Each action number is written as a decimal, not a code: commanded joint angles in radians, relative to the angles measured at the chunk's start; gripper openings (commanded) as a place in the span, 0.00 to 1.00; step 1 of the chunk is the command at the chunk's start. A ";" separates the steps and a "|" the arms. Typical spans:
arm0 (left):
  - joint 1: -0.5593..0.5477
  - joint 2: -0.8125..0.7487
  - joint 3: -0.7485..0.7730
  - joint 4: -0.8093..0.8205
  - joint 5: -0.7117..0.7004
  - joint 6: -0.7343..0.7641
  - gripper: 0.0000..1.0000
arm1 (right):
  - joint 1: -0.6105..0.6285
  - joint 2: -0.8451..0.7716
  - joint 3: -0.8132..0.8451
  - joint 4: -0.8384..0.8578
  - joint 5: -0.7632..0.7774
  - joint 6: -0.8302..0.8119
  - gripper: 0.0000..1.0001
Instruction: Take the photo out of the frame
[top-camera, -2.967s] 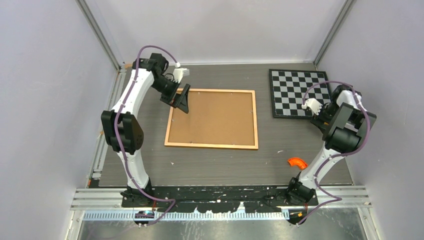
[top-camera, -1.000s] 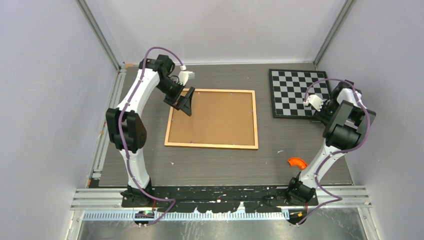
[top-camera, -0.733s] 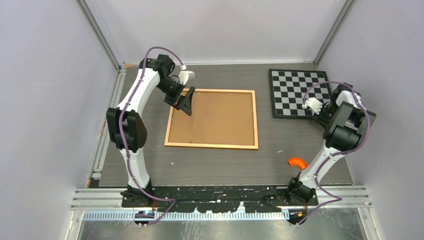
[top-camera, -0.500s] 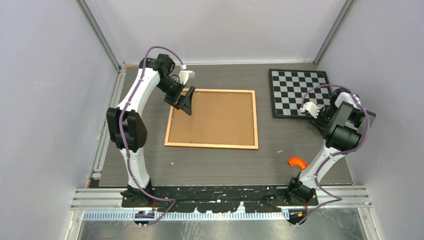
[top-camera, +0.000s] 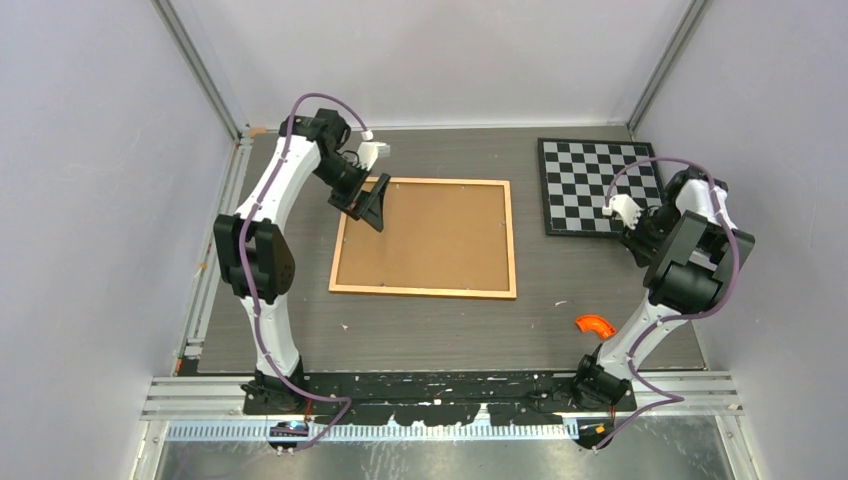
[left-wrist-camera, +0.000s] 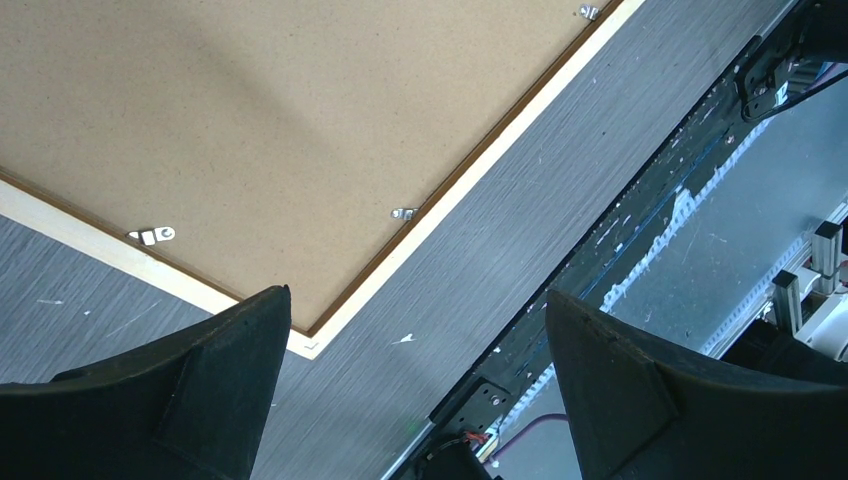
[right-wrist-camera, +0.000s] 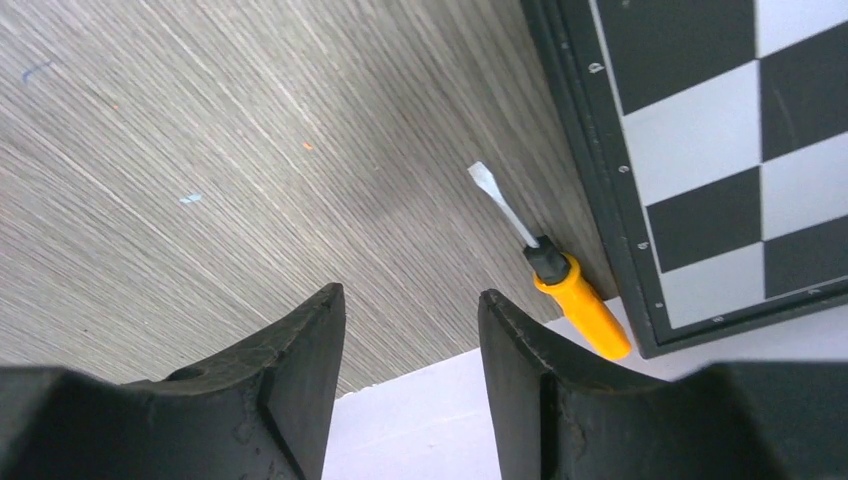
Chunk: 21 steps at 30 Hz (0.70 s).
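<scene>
— The frame (top-camera: 424, 235)?
— Orange-brown border, plain tan back.
— Far right?
— A checkerboard (top-camera: 580, 180), black and white squares. The screwdriver (right-wrist-camera: 548, 262) has a yellow-orange handle and black collar.
— The table (top-camera: 450, 330)?
— Dark grey, streaked grain.

The frame (top-camera: 424, 238) lies left of the checkerboard (top-camera: 595, 185).

Back-up frame (top-camera: 424, 237), left jaws over its far-left corner

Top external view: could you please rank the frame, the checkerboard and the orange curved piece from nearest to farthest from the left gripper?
1. frame, beneath the left gripper, at its far-left corner.
2. checkerboard, far right.
3. orange curved piece, near right.
</scene>
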 joint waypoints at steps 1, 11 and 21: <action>-0.004 0.009 0.037 -0.018 0.028 0.019 1.00 | -0.003 -0.009 0.063 0.005 -0.029 0.014 0.58; -0.004 0.017 0.054 -0.027 0.025 0.021 1.00 | -0.003 0.066 0.120 0.062 0.004 -0.018 0.62; -0.004 0.019 0.057 -0.034 0.017 0.018 1.00 | -0.003 0.113 0.114 0.109 0.031 -0.047 0.62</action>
